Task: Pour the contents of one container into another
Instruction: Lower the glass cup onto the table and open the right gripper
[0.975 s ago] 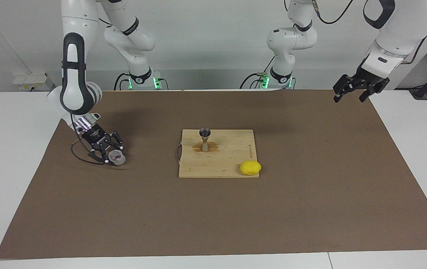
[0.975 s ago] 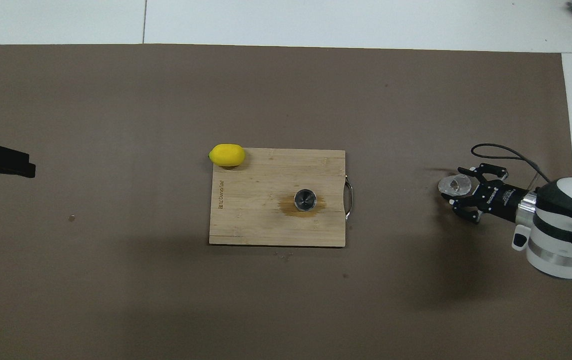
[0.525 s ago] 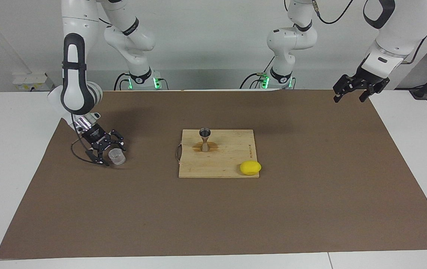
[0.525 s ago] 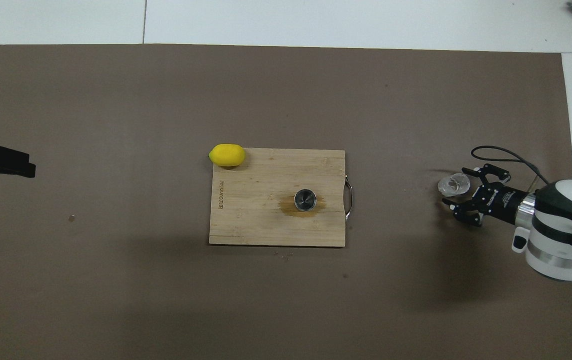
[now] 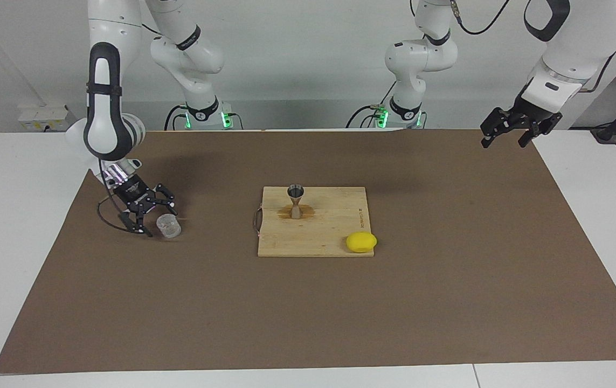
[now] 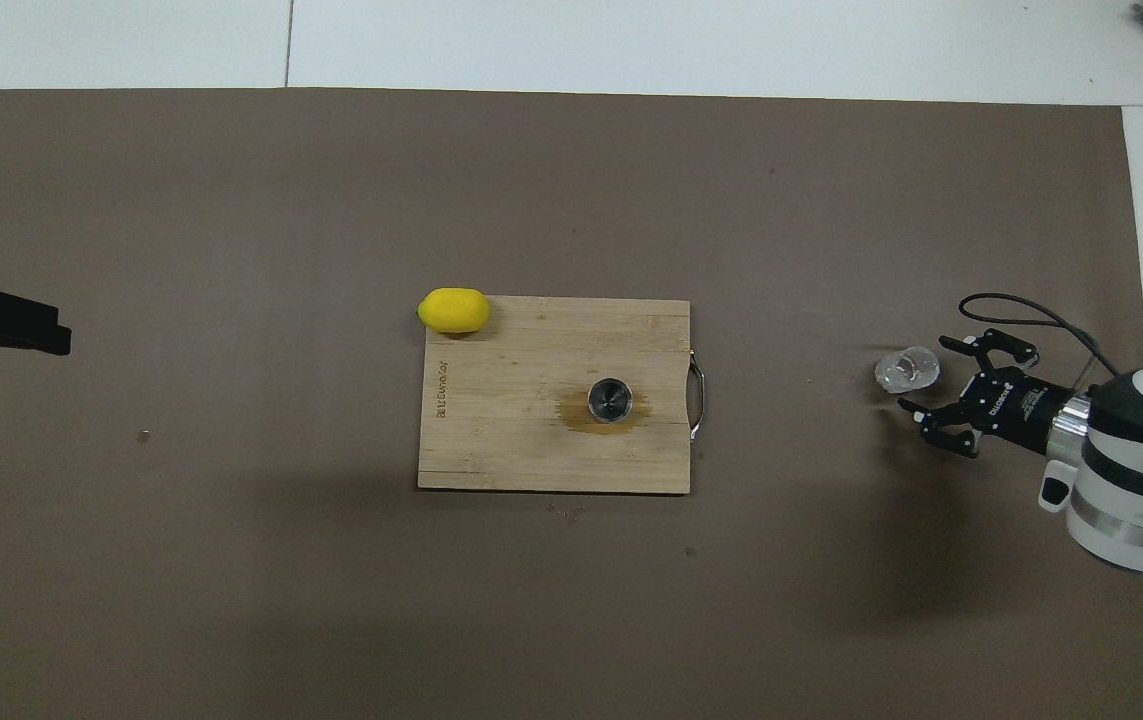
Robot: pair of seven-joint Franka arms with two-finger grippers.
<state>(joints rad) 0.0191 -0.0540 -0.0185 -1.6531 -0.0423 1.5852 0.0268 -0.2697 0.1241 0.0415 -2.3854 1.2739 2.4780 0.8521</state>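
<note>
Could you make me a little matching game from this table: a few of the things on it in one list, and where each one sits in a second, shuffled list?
Things:
1. clear plastic cup
2. metal jigger
3. lemon
4. left gripper

Places:
A. upright on the cutting board, on a brown stain
B. up in the air over the middle of the mat's edge at the left arm's end, waiting
C. on the brown mat toward the right arm's end, just in front of the open right gripper
D. at the board's corner farthest from the robots

Pairs: 1-C, 2-A, 3-D, 4-B

clear cup upright; jigger upright
</note>
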